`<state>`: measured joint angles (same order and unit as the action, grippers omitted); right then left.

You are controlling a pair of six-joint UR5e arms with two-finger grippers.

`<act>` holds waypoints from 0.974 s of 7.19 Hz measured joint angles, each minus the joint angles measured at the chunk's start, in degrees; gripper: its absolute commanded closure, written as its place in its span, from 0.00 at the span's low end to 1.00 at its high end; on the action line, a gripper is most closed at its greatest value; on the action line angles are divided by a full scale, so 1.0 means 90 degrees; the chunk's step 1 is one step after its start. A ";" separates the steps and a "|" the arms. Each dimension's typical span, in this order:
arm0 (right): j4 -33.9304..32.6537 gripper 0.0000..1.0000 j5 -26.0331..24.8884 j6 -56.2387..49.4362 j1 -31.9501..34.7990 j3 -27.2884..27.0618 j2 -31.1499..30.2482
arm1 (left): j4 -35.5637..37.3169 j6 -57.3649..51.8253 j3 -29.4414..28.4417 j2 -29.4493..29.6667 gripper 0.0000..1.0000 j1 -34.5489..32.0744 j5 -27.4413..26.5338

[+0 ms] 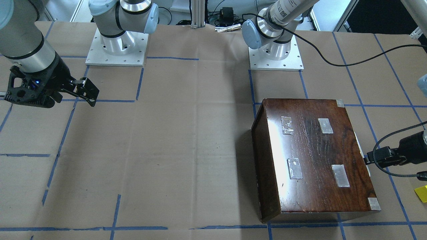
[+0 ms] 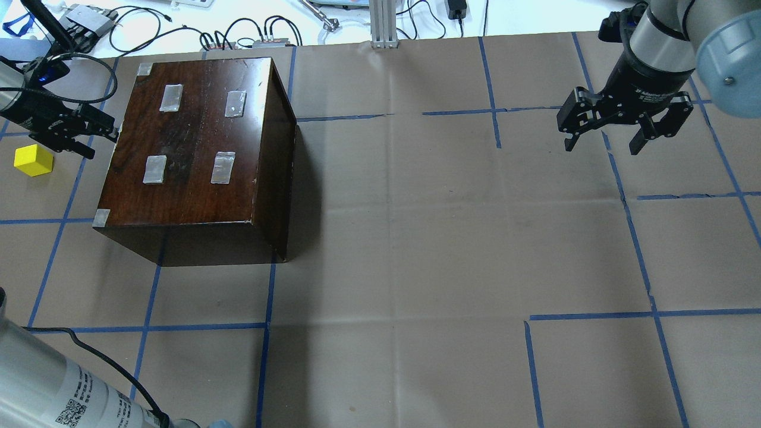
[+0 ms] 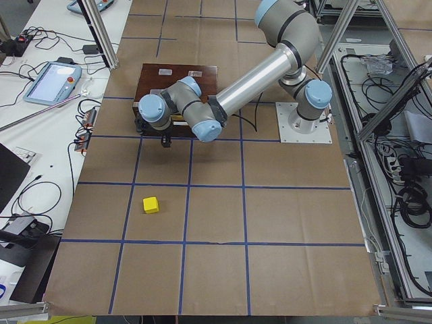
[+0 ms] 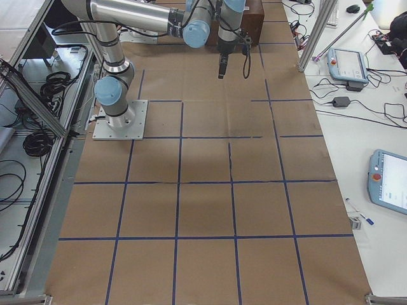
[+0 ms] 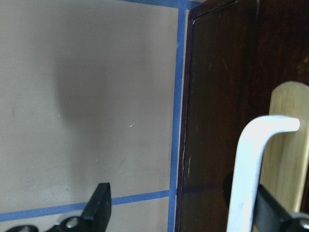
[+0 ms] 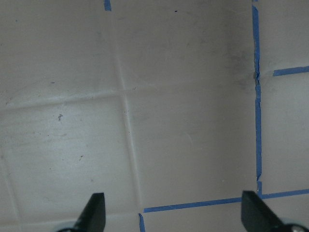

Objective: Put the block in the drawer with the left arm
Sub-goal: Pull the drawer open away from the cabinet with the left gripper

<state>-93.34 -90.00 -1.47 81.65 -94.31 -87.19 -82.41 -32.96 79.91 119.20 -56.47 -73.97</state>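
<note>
Barely begun: just straddling the white handle of the seemingly shut drawer with the left gripper spread open, clamping nothing yet, leaving the block untouched well behind its fingers

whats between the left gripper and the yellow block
Nothing solid. In the exterior left view, only bare brown paper crossed by a blue tape line separates the left gripper from the block.
</note>
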 measured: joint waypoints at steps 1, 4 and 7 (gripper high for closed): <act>0.0000 0.00 0.0000 -0.0001 0.0000 0.0000 0.0000 | 0.0004 -0.0009 -0.0001 -0.0007 0.02 0.0070 -0.0054; 0.0000 0.00 0.0000 -0.0002 0.0000 0.0000 0.0000 | 0.0006 -0.0017 -0.0025 -0.0001 0.02 0.0326 -0.0411; 0.0000 0.00 0.0000 -0.0003 0.0000 0.0000 0.0000 | 0.0017 -0.0039 -0.0212 0.0080 0.02 0.0484 -0.0653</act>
<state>-93.34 -90.00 -1.50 81.65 -94.31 -87.19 -82.25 -33.31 77.99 119.92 -52.11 -79.85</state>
